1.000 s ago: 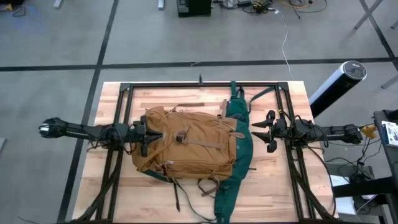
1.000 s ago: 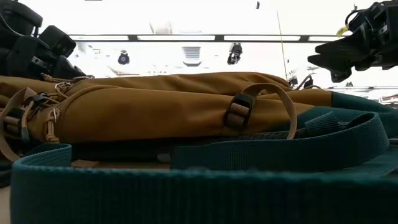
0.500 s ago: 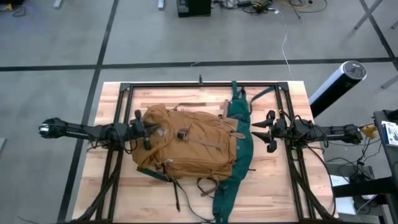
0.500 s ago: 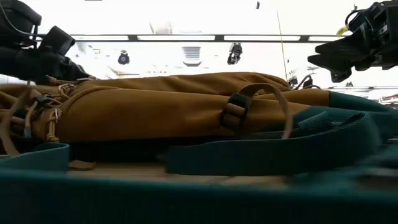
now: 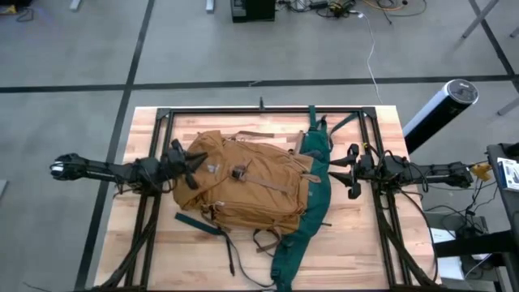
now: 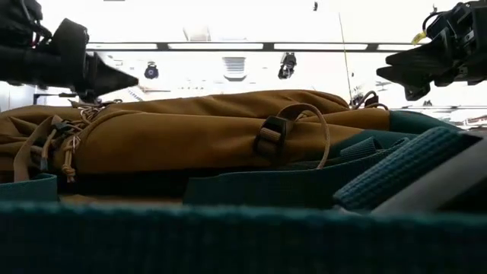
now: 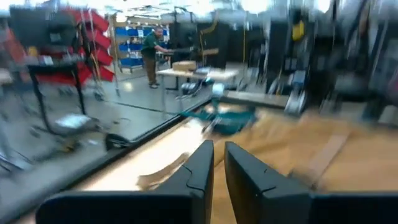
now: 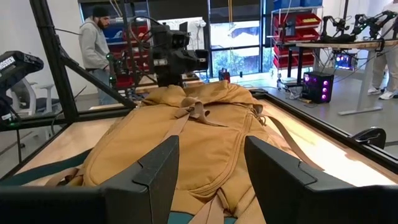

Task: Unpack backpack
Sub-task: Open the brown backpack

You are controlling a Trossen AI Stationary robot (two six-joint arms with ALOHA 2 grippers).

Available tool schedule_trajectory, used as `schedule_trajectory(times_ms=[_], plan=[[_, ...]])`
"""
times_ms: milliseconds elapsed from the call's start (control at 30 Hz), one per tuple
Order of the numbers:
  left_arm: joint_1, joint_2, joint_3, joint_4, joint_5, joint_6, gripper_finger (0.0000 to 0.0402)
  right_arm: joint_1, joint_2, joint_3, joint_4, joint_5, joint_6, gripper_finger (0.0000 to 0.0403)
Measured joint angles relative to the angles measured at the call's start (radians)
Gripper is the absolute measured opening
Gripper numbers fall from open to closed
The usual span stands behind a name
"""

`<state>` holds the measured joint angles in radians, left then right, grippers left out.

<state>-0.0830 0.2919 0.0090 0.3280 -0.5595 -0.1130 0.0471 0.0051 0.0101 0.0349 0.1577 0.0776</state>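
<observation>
The mustard-tan backpack (image 5: 251, 191) lies flat on the wooden table, its dark green back panel and straps (image 5: 312, 195) along its right side. My left gripper (image 5: 195, 160) points level at the backpack's left end, fingers almost together, and shows just above that end in the low view (image 6: 129, 78). My right gripper (image 5: 350, 170) hangs open and level off the backpack's right side, touching nothing; its wrist view looks along the backpack (image 8: 199, 137). My left gripper comes level from the table's left and is closed at the backpack's left end (image 5: 203, 154). The gripper itself hides what lies between its fingers (image 7: 202, 171). In the low view, cords at that end (image 6: 80, 114) rise toward its underside, while the backpack's body stays on the table.
A black metal frame (image 5: 259, 111) runs round the tabletop. A grey cylinder (image 5: 442, 109) stands beyond the table's far right corner. A loose green strap (image 6: 251, 190) lies across the table's near part. A person (image 8: 96, 37) stands in the room beyond the table's left side.
My left gripper has risen a little, gone toward the far edge and turned at the wrist, fingers still closed. The backpack's left end has followed it toward the far edge, so the whole backpack has turned slightly and its green straps have shifted on the table.
</observation>
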Motion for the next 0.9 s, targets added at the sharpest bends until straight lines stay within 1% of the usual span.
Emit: schedule_trajectory(times_ms=[100, 167, 233, 267, 367, 433, 567, 800, 900], plan=[[0.001, 0.000, 0.000, 0.012, 0.000, -0.151, 0.0027, 0.000, 0.000, 0.000, 0.000, 0.000, 0.000, 0.0169], [0.002, 0.007, 0.000, 0.058, 0.001, -0.197, 0.0027, 0.000, 0.000, 0.000, 0.000, 0.000, 0.000, 0.0169], [0.002, 0.020, 0.014, 0.134, 0.011, -0.192, 0.0027, 0.000, 0.000, 0.000, 0.000, 0.000, 0.000, 0.0169], [0.000, 0.028, 0.037, 0.149, 0.038, -0.180, 0.0027, 0.000, 0.000, 0.000, 0.000, 0.000, 0.000, 0.0169], [-0.010, 0.093, 0.154, 0.126, 0.139, -0.133, 0.0030, 0.000, 0.000, 0.000, 0.000, 0.000, 0.000, 0.0169], [-0.023, 0.175, 0.251, 0.056, 0.167, -0.103, 0.0037, 0.000, 0.000, 0.000, 0.000, 0.000, 0.000, 0.0169], [-0.032, 0.392, 0.447, -0.090, 0.170, -0.060, 0.0066, 0.000, 0.000, 0.000, 0.000, 0.000, 0.000, 0.0169], [-0.031, 0.776, 0.752, -0.364, 0.155, -0.037, 0.0149, 0.000, 0.000, 0.000, 0.000, 0.000, 0.000, 0.0169], [-0.031, 0.918, 0.887, -0.504, 0.154, -0.077, 0.0185, 0.000, 0.000, 0.000, 0.000, 0.000, 0.000, 0.0169]])
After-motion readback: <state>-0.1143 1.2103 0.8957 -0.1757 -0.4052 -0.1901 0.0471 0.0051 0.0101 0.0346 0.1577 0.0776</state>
